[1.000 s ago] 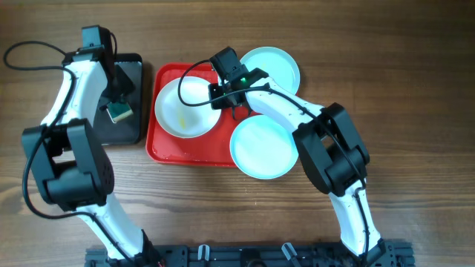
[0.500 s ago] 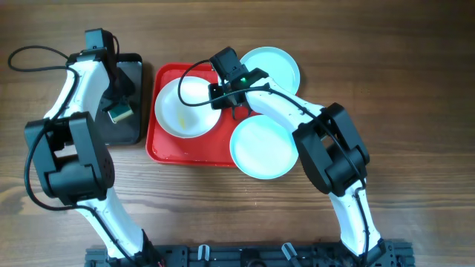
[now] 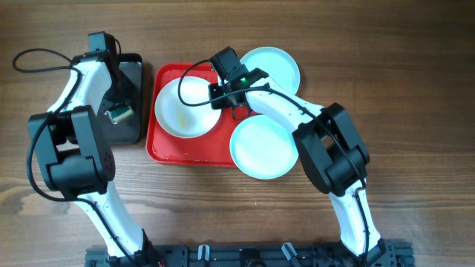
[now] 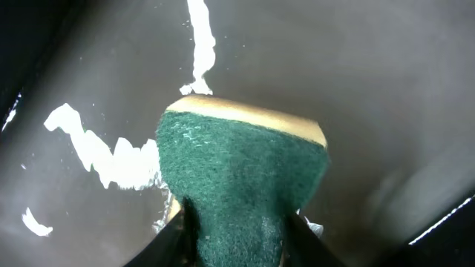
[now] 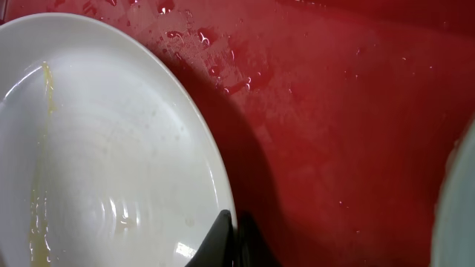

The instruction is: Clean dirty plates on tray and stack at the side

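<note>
The cream-white plate (image 3: pixel 184 108) with a yellow smear lies on the left half of the red tray (image 3: pixel 171 150). My right gripper (image 3: pixel 217 95) is shut on its right rim; the right wrist view shows the fingers (image 5: pixel 232 236) pinching the plate's edge (image 5: pixel 111 148) above the wet tray (image 5: pixel 334 111). One pale-blue plate (image 3: pixel 262 146) overlaps the tray's right front corner, another (image 3: pixel 274 65) lies at the back right. My left gripper (image 3: pixel 117 110) is shut on a green and yellow sponge (image 4: pixel 241 178) over the black tray (image 3: pixel 128 130).
The black tray (image 4: pixel 386 81) stands left of the red tray and carries white soap foam (image 4: pixel 96 148). Bare wooden table lies in front of both trays and at the far left and right.
My left arm has come down slightly over the black tray with the sponge. The right arm and the plates have not moved.
</note>
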Controlling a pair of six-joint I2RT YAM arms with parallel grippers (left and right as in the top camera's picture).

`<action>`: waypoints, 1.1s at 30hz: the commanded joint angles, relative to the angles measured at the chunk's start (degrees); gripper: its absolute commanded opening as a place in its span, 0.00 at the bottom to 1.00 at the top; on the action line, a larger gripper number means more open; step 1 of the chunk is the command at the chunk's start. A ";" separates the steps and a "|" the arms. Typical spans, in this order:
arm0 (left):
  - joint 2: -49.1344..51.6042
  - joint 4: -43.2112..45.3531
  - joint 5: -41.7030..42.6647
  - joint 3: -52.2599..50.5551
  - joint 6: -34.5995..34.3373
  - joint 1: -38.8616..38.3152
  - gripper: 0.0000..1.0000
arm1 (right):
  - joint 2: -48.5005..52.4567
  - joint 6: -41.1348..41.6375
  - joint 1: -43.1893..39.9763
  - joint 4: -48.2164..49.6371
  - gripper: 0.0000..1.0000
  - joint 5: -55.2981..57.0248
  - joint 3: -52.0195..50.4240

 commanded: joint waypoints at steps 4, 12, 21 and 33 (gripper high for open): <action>2.51 0.02 0.55 -0.31 -0.63 0.20 0.04 | 1.38 0.37 0.24 0.07 0.04 0.61 0.92; 5.95 -0.26 0.81 -0.31 -0.70 0.20 0.04 | 1.38 0.37 0.24 0.07 0.04 0.61 0.92; 6.93 -1.46 1.22 -0.28 -0.76 0.15 0.04 | 1.38 0.37 0.24 0.07 0.05 0.61 0.92; -1.97 -9.14 1.40 6.71 5.49 0.15 0.04 | 1.38 0.37 0.24 0.26 0.04 0.44 0.92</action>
